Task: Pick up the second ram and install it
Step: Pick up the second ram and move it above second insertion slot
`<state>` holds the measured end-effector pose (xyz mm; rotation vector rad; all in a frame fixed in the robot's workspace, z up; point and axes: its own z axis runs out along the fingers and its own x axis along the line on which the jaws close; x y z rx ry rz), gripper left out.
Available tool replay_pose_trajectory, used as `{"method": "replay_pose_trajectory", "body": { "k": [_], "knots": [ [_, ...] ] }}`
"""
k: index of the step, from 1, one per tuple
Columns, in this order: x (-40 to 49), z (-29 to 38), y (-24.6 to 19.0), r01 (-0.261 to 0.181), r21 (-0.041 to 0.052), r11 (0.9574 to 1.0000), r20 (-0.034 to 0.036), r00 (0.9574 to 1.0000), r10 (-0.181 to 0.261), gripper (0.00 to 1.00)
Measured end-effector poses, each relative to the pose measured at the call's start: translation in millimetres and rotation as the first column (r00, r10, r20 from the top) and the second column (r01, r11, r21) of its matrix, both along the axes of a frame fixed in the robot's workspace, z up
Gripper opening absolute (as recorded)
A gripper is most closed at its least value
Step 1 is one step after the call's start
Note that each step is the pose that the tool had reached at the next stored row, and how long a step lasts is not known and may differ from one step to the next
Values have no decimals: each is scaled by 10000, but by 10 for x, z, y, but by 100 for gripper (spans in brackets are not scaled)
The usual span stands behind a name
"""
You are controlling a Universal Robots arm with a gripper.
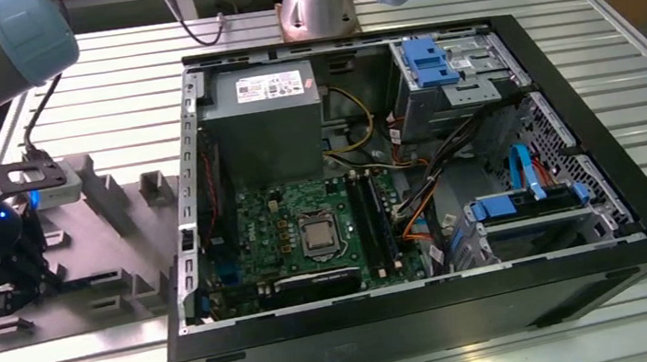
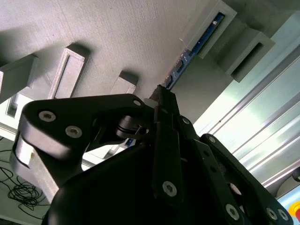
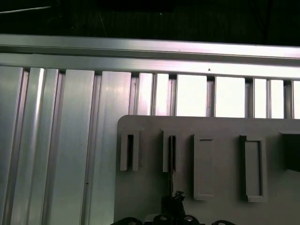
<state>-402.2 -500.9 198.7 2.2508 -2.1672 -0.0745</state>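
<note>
While nearly shut, jaws pinch the second ram (image 2: pixel 201 42).

Tray (image 1: pixel 123 261) was plain grey; counter (image 3: pixel 70 140) ribbed silver. Computer case (image 1: pixel 440 319) black, motherboard (image 1: pixel 267 229) green, drive clips (image 1: pixel 426 57) blue. Gripper (image 2: pixel 161 93) black; memory stick (image 2: pixel 186 57) blue.

Grey tray (image 2: pixel 117 33): flat, textured surface with several upright blocks (image 2: pixel 70 65) rising from it. The second ram (image 2: pixel 187 55) stands on edge on the tray, its far end seated in a slotted block (image 2: pixel 216 16) close to the tray's edge. Blue-green board shows along its length. The black gripper (image 2: pixel 161 96) sits over the tray and reaches the ram's near end; contact cannot be confirmed. A ribbed aluminium table (image 2: pixel 267 117) lies beyond the tray's edge. A loose black cable (image 2: pixel 14 192) lies outside the tray.
</note>
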Motion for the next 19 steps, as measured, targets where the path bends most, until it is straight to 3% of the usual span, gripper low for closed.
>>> {"method": "replay_pose_trajectory", "body": {
  "k": [19],
  "knots": [
    [0, 24, 0, 0, 0, 10000, 0, 10000, 0, 11]
  ]
}}
